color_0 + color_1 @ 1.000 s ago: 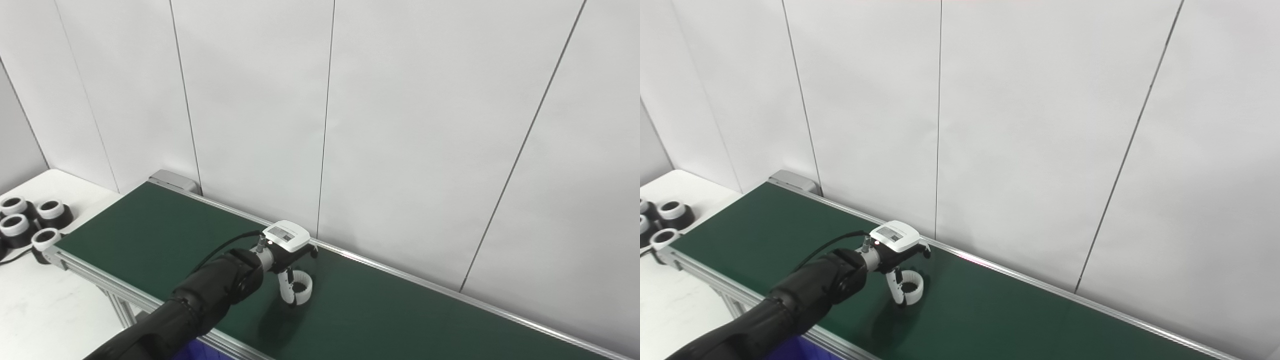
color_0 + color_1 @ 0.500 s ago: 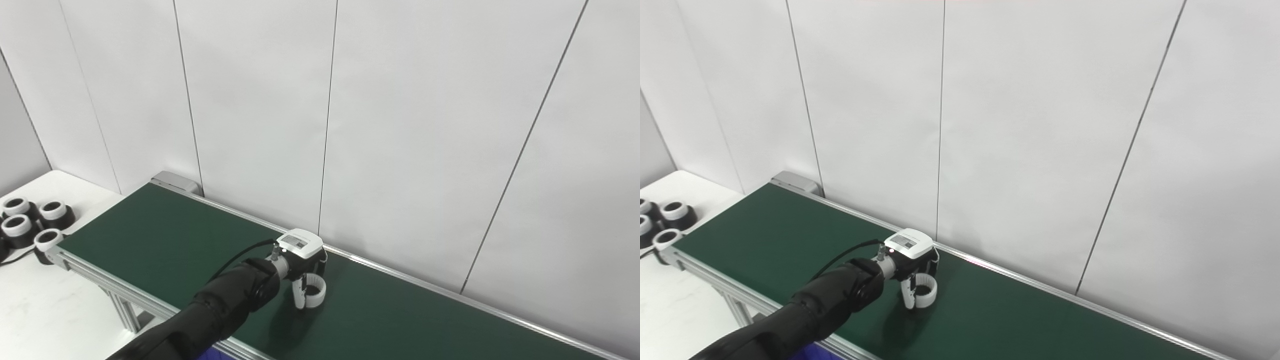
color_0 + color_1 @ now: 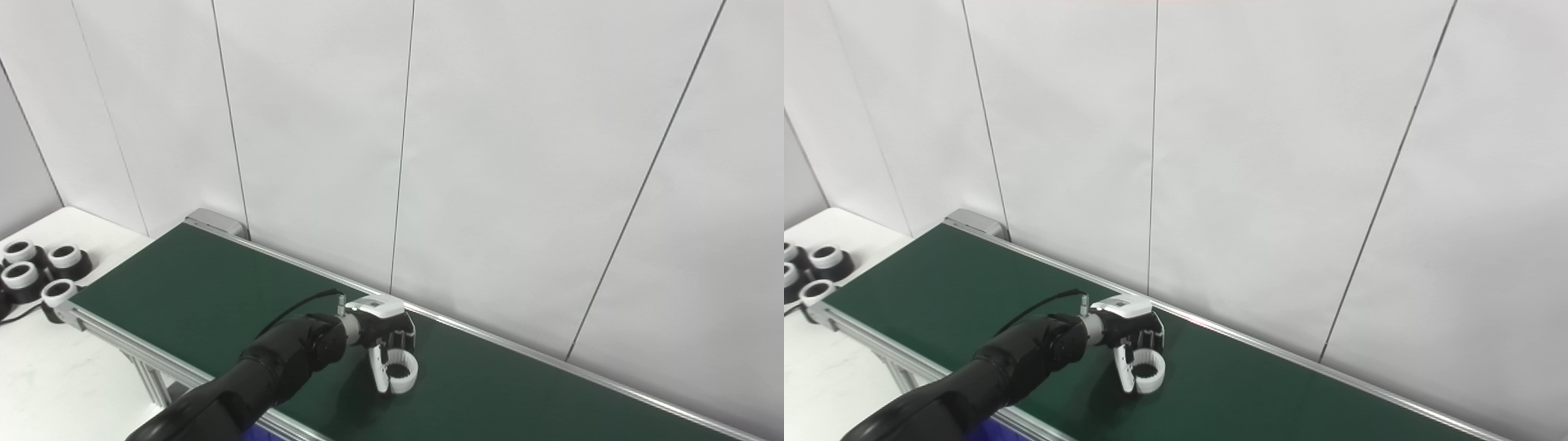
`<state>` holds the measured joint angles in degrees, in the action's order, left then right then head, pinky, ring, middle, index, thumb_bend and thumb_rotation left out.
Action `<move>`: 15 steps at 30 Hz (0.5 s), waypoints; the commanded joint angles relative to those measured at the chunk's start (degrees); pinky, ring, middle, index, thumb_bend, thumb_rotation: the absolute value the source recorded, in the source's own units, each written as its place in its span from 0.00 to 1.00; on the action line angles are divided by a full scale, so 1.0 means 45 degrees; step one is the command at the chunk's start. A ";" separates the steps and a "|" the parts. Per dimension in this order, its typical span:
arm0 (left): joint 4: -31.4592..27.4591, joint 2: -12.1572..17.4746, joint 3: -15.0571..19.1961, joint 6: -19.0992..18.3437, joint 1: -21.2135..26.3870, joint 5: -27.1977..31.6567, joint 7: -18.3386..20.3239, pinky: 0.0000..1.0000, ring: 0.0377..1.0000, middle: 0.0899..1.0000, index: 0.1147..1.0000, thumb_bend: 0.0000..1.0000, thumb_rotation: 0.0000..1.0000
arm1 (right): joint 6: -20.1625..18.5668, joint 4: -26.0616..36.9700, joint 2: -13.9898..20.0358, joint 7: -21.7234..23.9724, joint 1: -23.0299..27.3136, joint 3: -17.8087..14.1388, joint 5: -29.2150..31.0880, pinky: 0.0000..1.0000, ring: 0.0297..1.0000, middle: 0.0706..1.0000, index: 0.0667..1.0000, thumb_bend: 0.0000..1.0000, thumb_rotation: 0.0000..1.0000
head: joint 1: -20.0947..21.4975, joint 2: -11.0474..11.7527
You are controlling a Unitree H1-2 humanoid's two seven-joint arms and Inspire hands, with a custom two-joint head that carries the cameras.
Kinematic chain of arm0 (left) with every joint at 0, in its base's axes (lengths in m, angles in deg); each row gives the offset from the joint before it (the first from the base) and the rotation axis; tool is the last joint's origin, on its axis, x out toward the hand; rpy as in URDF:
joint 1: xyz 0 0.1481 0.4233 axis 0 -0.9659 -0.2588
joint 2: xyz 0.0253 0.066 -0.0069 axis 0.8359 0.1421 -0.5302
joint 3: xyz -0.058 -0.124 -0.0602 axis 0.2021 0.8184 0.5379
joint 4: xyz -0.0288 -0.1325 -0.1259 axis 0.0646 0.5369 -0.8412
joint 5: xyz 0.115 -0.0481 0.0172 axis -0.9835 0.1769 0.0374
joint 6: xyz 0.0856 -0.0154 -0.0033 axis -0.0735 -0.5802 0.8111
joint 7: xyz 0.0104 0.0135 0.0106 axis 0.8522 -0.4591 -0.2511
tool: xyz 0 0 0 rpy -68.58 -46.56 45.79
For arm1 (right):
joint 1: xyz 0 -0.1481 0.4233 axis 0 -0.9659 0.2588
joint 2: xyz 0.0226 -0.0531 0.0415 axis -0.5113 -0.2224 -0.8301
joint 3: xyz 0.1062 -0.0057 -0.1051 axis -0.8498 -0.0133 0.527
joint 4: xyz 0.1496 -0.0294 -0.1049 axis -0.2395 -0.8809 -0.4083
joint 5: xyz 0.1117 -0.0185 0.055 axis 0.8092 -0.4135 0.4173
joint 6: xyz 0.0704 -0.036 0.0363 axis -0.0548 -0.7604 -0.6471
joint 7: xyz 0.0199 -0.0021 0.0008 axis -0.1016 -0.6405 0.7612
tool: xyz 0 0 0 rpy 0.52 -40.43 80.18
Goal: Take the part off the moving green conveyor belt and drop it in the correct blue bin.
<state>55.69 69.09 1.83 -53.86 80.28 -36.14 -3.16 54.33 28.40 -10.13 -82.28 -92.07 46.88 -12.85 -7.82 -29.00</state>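
Note:
A white ring part (image 3: 404, 379) lies on the green conveyor belt (image 3: 184, 288), near its middle. My left hand (image 3: 384, 326) reaches in from the lower left and sits low over the ring. Its thumb (image 3: 376, 369) presses the ring's left side and its fingers curl down against the far side, so the hand is closed around the ring. The ring still rests on the belt. The same ring (image 3: 1150, 375) shows in the right eye view. My right hand is out of view.
Several black-and-white ring parts (image 3: 37, 275) stand on the white table (image 3: 49, 380) beyond the belt's left end. A sliver of blue bin (image 3: 986, 429) shows under the belt's near rail. A white panel wall runs close behind the belt.
My left hand has moved right along the belt with the ring and dropped lower. Its fingers have curled in around the ring.

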 commanded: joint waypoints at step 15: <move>-1.3930 0.2857 0.1623 -0.2018 -0.3080 -0.0544 0.3834 0.23 0.27 0.43 0.42 0.52 0.00 | -0.0978 0.2449 0.0087 -0.0128 -0.0232 0.0185 -0.0327 0.92 0.95 1.00 1.00 0.98 1.00 | -0.0234 -0.3209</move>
<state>-3.48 80.63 7.86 -61.60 67.24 -38.51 13.10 50.48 36.58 -9.71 -83.04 -92.54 47.39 -14.42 -8.96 -42.80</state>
